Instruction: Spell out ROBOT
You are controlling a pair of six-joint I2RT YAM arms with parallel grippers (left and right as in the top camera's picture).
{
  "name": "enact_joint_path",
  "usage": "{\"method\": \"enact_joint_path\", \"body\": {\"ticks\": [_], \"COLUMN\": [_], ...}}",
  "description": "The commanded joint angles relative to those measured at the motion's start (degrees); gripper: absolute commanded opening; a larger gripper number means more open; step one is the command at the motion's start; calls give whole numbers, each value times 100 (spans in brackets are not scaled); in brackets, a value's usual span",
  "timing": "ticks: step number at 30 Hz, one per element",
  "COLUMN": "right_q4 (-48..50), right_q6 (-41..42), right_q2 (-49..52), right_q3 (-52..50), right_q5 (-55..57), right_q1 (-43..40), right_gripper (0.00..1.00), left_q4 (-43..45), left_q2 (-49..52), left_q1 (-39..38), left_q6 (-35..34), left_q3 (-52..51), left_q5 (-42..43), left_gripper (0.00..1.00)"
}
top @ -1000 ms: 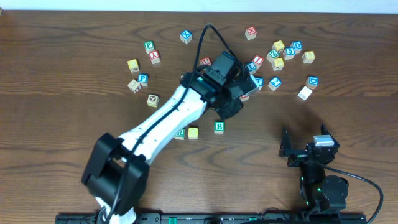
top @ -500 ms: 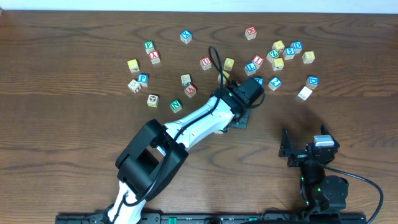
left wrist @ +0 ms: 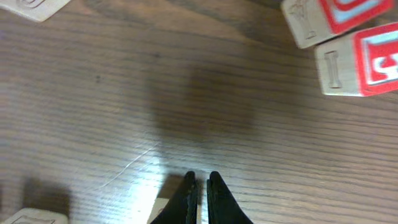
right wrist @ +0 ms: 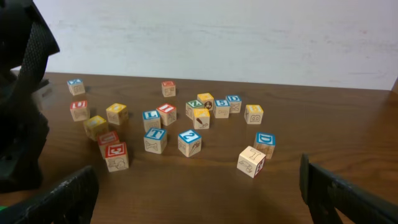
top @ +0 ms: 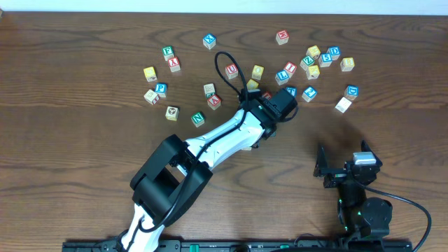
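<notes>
My left arm reaches diagonally across the table, and my left gripper (top: 273,107) is low among the cubes at the centre. In the left wrist view its fingers (left wrist: 199,186) are shut with nothing clamped between them, and a pale cube corner (left wrist: 157,211) lies under them. Two red-lettered cubes (left wrist: 364,59) lie ahead to the right. Two yellow-faced cubes (top: 257,71) (top: 252,85) sit just beyond the gripper. Blue-lettered cubes (top: 291,91) (right wrist: 155,140) lie to its right, among them an L, a T and a 2. My right gripper (top: 341,157) (right wrist: 199,205) stands open near the front edge.
Loose cubes are scattered over the far half of the table: a group at the left (top: 161,88), a denser cluster at the right (top: 313,71), a green N cube (top: 198,119) beside my left arm. A pale cube (right wrist: 251,161) is the nearest one to my right gripper.
My left gripper came down among the cubes at the centre, shifting slightly left and toward the front. My right arm stayed still.
</notes>
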Motion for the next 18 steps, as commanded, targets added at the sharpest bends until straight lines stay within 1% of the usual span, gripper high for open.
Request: {"method": "enact_joint_path", "body": {"ticks": [1, 5, 10, 15, 18], "right_q4": [-22, -22, -22, -22, -22], "right_q6": [37, 37, 37, 37, 37], "right_q2": [-31, -31, -31, -31, -31], "right_q3": [-9, -9, -9, -9, -9], "right_q5": [4, 4, 4, 4, 4], "right_q1": [-28, -28, -28, -28, -28], "right_gripper": [99, 99, 99, 99, 99], "left_q4": [-122, -240, -299, -428, -564], "left_q2": [63, 63, 63, 63, 63], "left_q1": [-24, -57, -96, -114, -114], "left_q6": [-199, -190, 0, 538, 568], "left_q3": [-15, -15, -15, -15, -15], "left_q5": [-157, 28, 323, 391, 382], "left_gripper": [7, 7, 7, 8, 8]}}
